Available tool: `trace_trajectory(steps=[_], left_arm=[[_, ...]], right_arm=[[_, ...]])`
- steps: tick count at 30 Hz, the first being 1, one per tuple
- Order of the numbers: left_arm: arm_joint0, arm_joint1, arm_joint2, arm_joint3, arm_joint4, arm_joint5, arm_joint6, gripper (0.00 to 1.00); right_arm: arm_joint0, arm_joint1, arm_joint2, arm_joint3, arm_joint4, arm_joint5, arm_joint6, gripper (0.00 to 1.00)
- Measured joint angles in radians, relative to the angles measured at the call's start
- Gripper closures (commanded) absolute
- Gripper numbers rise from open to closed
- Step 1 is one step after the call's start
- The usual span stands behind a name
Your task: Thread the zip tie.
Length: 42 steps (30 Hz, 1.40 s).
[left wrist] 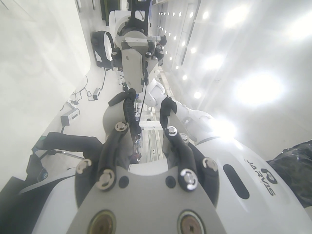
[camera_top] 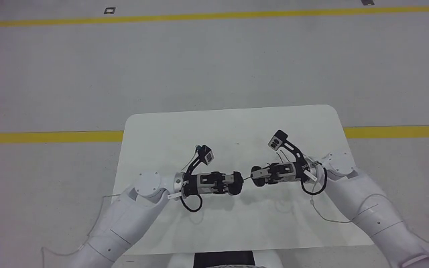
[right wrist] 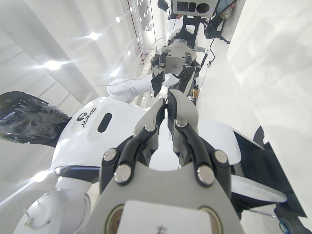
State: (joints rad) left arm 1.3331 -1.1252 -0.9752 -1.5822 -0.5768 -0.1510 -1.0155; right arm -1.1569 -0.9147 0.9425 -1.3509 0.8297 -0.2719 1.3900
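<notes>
A white table (camera_top: 234,127) stands in front of the robot, and both arms are over its near half. The left arm (camera_top: 134,208) comes in from one side and the right arm (camera_top: 369,194) from the other. They are turned toward each other, so the two grippers meet almost tip to tip above the middle of the table.

The left gripper (camera_top: 239,182) has its fingers (left wrist: 168,113) spread, with a wide gap between the two black pads. The right gripper (camera_top: 255,175) is just beside it and a little farther from the robot. Its fingers (right wrist: 180,108) are pressed nearly together, with only a narrow slit between the ribbed pads, and they pinch the zip tie (left wrist: 143,93).

The zip tie is a thin black strip held up in the air, not lying on the table. It comes out from the tips of the right gripper's fingers and runs straight across into the gap of the left gripper. There it passes close to one pad, and I cannot tell whether it touches this pad. From above it looks like a short dark line joining the two grippers.
</notes>
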Motion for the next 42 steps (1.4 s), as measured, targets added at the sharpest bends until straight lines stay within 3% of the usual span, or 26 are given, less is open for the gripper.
trace_trajectory(steps=[7, 12, 31, 42], left_arm=[[-0.016, -0.002, 0.026, 0.003, -0.001, 0.001, 0.004, 0.81], [-0.026, -0.002, 0.040, 0.005, -0.001, 0.000, 0.006, 0.90], [-0.056, -0.003, 0.084, 0.015, 0.012, -0.006, 0.032, 0.94], [-0.063, -0.001, 0.091, 0.022, 0.011, -0.018, 0.049, 0.91]], right_arm=[[0.000, -0.002, -0.002, -0.001, -0.002, 0.000, 0.000, 1.00], [0.000, -0.003, -0.004, -0.002, -0.005, 0.001, 0.000, 1.00], [0.002, -0.003, -0.012, -0.007, -0.020, 0.002, 0.000, 1.00], [0.004, -0.003, -0.016, -0.006, -0.023, 0.000, 0.000, 1.00]])
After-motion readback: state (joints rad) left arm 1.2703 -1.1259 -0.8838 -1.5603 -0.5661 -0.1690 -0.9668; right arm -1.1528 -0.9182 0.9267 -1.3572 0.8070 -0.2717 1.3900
